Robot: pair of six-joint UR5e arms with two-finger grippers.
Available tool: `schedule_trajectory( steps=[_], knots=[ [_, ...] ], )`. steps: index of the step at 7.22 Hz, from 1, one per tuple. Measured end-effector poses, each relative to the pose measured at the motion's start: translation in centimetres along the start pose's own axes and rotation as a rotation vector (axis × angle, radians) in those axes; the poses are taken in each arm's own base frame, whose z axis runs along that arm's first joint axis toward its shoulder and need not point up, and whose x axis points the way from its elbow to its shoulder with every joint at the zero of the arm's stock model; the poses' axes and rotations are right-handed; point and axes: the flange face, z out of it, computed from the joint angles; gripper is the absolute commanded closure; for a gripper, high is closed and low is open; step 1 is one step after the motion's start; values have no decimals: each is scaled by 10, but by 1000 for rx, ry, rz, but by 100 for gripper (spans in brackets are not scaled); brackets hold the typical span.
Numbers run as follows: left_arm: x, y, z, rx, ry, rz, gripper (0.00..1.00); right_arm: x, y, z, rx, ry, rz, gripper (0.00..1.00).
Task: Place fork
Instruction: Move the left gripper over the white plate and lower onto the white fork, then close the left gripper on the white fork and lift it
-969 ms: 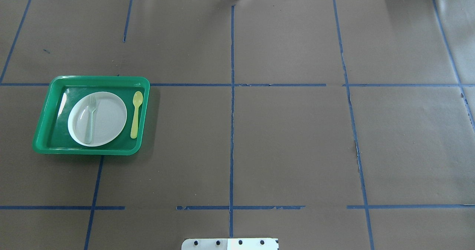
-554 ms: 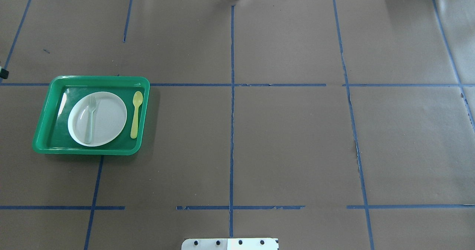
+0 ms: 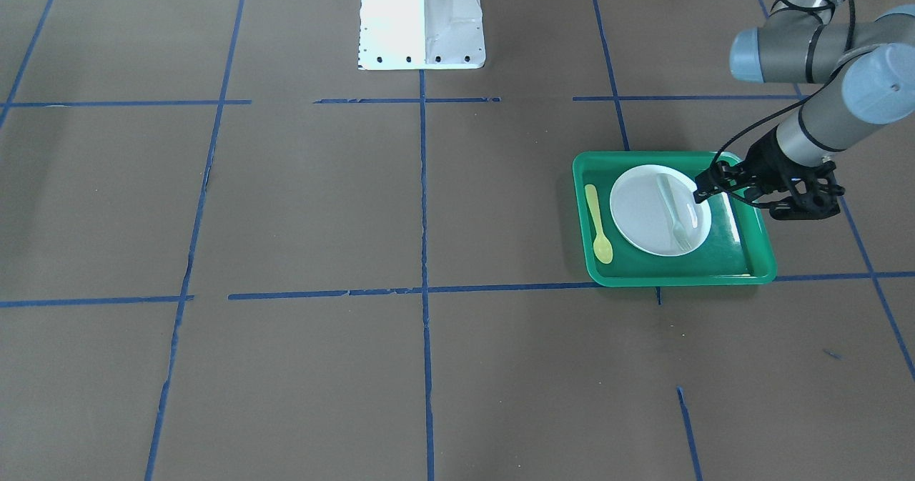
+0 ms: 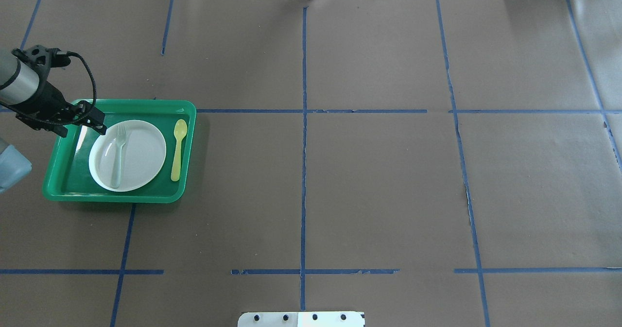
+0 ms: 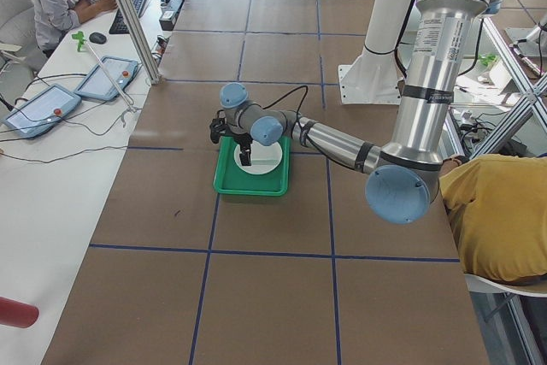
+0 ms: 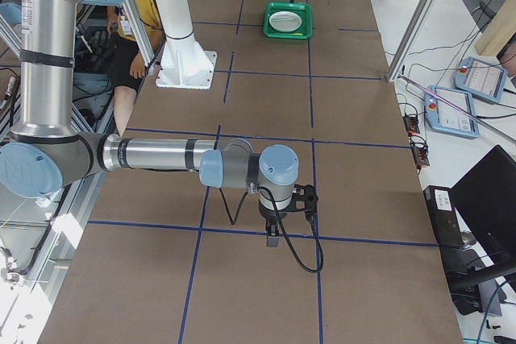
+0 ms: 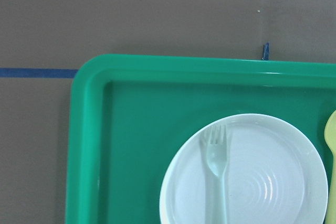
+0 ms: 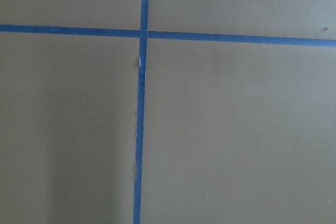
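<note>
Left tool (image 4: 97,125) newly arrived over green tray (image 4: 112,197), fully open, fork (image 4: 118,154) on plate (image 4: 143,157), brown blue-taped tabletop (image 4: 379,186)

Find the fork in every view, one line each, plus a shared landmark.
Front-facing: fork on the white plate, right of centre.
Overhead: far left, on the plate's left half.
Left wrist: bottom centre, tines up.
Exterior left: too small to tell.
Exterior right: too small to tell.
Right wrist: not in it.
Landmark: the green tray, in all but the right wrist view.
</note>
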Motion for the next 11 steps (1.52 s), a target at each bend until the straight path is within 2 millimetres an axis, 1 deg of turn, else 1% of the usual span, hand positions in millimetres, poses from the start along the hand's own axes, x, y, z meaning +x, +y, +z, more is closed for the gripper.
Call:
schedule_trajectory(
  steps=[1, 2, 3, 4, 5, 6, 7, 8, 9, 10, 11],
  knots=[
    [14, 2, 19, -26, -10, 6, 7, 0, 0, 0, 0, 0, 0, 0],
    [22, 2, 35, -44, -16, 12, 7, 0, 0, 0, 0, 0, -1, 0],
    [26, 2, 48, -57, -16, 24, 11, 0, 0, 0, 0, 0, 0, 0],
    [29, 2, 58, -62, -13, 37, 24, 0, 0, 0, 0, 0, 0, 0],
    [30, 2, 61, -64, -11, 43, 31, 0, 0, 0, 0, 0, 0, 0],
    [29, 3, 64, -67, -12, 45, 33, 0, 0, 0, 0, 0, 0, 0],
    [27, 3, 66, -70, -15, 46, 39, 0, 0, 0, 0, 0, 0, 0],
    [26, 3, 68, -72, -17, 46, 42, 0, 0, 0, 0, 0, 0, 0],
    [24, 3, 69, -74, -19, 45, 68, 0, 0, 0, 0, 0, 0, 0],
    [24, 3, 70, -75, -20, 45, 90, 0, 0, 0, 0, 0, 0, 0],
    [24, 3, 70, -75, -20, 45, 100, 0, 0, 0, 0, 0, -1, 0]
  ],
)
